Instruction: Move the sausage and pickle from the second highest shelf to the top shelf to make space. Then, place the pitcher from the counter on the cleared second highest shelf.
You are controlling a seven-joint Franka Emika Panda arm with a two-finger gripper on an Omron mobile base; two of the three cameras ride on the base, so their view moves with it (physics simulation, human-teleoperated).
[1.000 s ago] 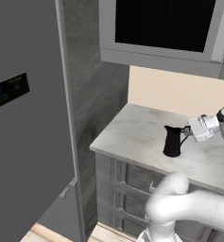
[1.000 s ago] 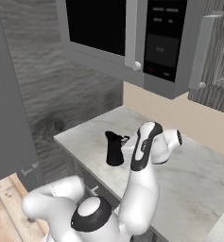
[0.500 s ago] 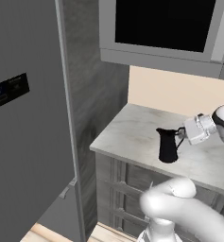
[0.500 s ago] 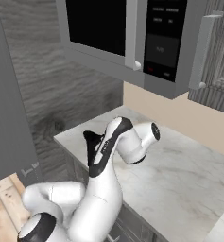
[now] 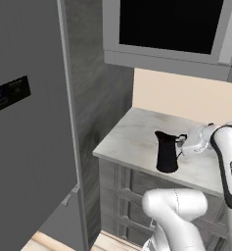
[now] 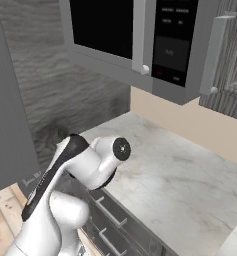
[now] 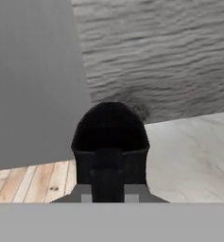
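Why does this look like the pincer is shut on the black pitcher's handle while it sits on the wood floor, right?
Not the floor. In the left base view the pitcher is held up in the air, with the marbled counter behind it. The pincer is shut on its handle, as you said.

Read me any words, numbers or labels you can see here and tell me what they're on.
None can be read.
Fridge door display panel: faint blue marks, too blurred to read.
Microwave control panel: small pale marks and a reddish spot, too small to read.
Pitcher: plain black, no label.
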